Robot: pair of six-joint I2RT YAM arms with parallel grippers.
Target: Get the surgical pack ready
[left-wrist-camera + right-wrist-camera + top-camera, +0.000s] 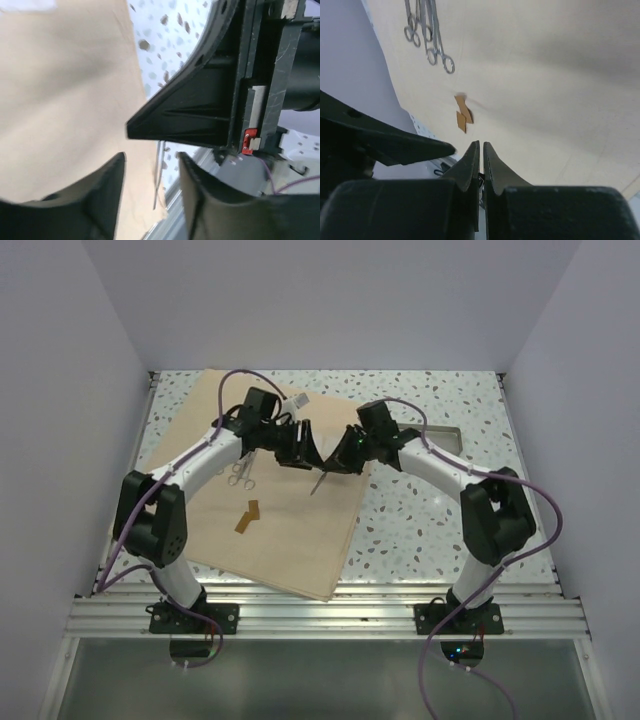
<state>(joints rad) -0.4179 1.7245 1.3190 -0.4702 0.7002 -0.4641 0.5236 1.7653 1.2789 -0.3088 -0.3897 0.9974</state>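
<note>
Steel instrument (319,483) in right end effector (334,465)

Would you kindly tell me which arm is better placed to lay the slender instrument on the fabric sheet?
The right, I think. The right gripper is shut on the slender instrument, which hangs above the fabric sheet; the left gripper has its fingers open and holds nothing.

Speckled worktop (450,530) in walled alcove.
Plain pale walls (330,300) on three sides; aluminium rails (330,615) along near edge.
</note>
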